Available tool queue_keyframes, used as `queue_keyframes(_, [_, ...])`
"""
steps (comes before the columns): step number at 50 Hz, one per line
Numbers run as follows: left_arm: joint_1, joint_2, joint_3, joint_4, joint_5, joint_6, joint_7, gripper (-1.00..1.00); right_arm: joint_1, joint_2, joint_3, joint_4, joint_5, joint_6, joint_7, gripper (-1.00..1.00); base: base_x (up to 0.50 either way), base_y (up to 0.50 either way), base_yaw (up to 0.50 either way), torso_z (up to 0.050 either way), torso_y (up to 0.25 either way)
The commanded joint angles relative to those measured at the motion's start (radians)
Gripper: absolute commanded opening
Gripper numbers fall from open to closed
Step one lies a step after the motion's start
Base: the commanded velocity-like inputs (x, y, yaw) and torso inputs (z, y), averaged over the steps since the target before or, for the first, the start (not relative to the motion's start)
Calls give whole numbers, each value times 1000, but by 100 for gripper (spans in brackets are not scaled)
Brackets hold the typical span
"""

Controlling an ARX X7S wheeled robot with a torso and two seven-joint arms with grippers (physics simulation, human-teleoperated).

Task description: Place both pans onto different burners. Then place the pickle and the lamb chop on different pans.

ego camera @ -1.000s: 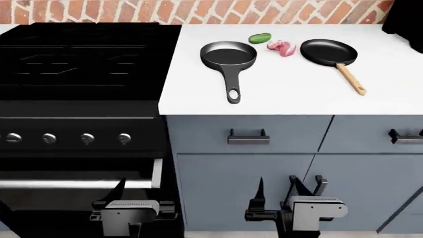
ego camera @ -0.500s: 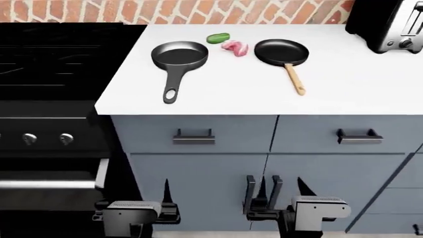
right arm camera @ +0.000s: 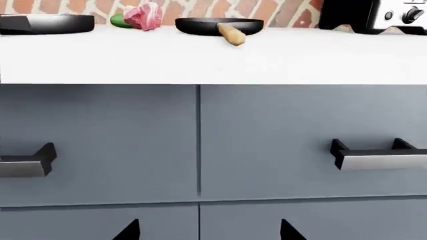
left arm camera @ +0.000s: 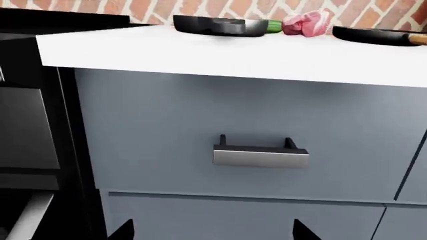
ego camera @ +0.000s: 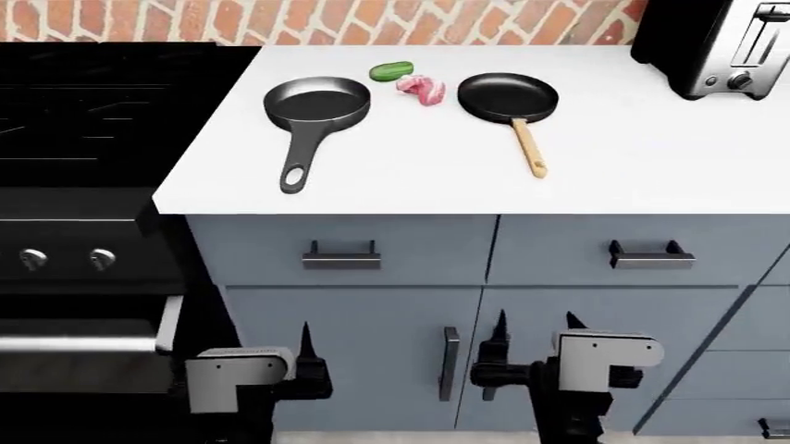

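On the white counter [ego camera: 642, 157] a dark grey pan [ego camera: 317, 100] lies with its long handle toward me, and a black pan [ego camera: 508, 97] with a wooden handle lies to its right. Between them sit the green pickle [ego camera: 391, 71] and the pink lamb chop [ego camera: 421, 89]. The black stove's burners [ego camera: 111, 102] are at the left, with nothing on them. My left gripper [ego camera: 272, 356] and right gripper [ego camera: 537, 328] hang low before the cabinet fronts, both open and holding nothing. The left wrist view shows the grey pan [left arm camera: 217, 25], lamb chop [left arm camera: 307, 23] and gripper [left arm camera: 213, 232]. The right wrist view shows the black pan [right arm camera: 217, 24] and gripper [right arm camera: 210, 231].
A steel toaster [ego camera: 716, 46] stands at the counter's back right. Grey drawers with bar handles [ego camera: 340, 256] run under the counter, with a cabinet door handle [ego camera: 450, 363] lower down. Oven knobs [ego camera: 65, 260] and the oven door lie at the left, a brick wall behind.
The head view has swung to the right: the pans, pickle and lamb chop slid left in it, less stove shows, and the toaster came into view. Both grippers stay low and open.
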Motion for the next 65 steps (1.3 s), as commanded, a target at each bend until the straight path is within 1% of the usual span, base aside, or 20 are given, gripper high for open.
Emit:
queue_keyframes(1, [-109, -60, -21, 320, -96, -400, -77, 100, 142, 73, 20, -284, 79, 445, 25, 100, 0, 0, 0, 0, 0])
queue_keyframes(5, [-205, -77, -13, 372, -112, -523, -95, 100, 242, 98, 36, -350, 127, 604, 16, 100, 0, 0, 0, 0, 0])
queue_keyframes(8, [-299, -89, -6, 403, -139, -631, -97, 100, 361, 121, 34, -398, 154, 739, 13, 100, 0, 0, 0, 0, 0])
queue_keyframes(10, [-355, -95, -2, 406, -149, -687, -100, 100, 425, 130, 34, -398, 164, 791, 9, 100, 0, 0, 0, 0, 0])
queue_keyframes(15, [-452, -101, -29, 400, -188, -780, -95, 100, 547, 148, 26, -361, 182, 869, -12, 100, 0, 0, 0, 0, 0])
queue_keyframes(20, [-482, -103, -28, 413, -200, -812, -99, 100, 616, 156, 22, -313, 194, 893, -33, 100, 208, 0, 0, 0, 0])
queue_keyframes(27, [-513, -108, -32, 386, -208, -822, -92, 100, 649, 162, 24, -305, 200, 910, -34, 100, 445, 0, 0, 0, 0])
queue_keyframes(43, [-551, -116, -11, 411, -219, -873, -107, 100, 674, 170, 33, -322, 215, 952, -29, 100, 470, 0, 0, 0, 0])
queue_keyframes(56, [-571, -112, -19, 474, -249, -954, -136, 100, 698, 178, 43, -350, 228, 1006, -19, 100, 456, 0, 0, 0, 1])
queue_keyframes(60, [-569, -113, -21, 473, -248, -953, -142, 100, 713, 169, 61, -338, 238, 1044, -14, 100, 0, 0, 0, 0, 0])
queue_keyframes(65, [-569, -113, -21, 473, -248, -953, -142, 100, 713, 169, 61, -338, 238, 1044, -14, 100, 0, 0, 0, 0, 0])
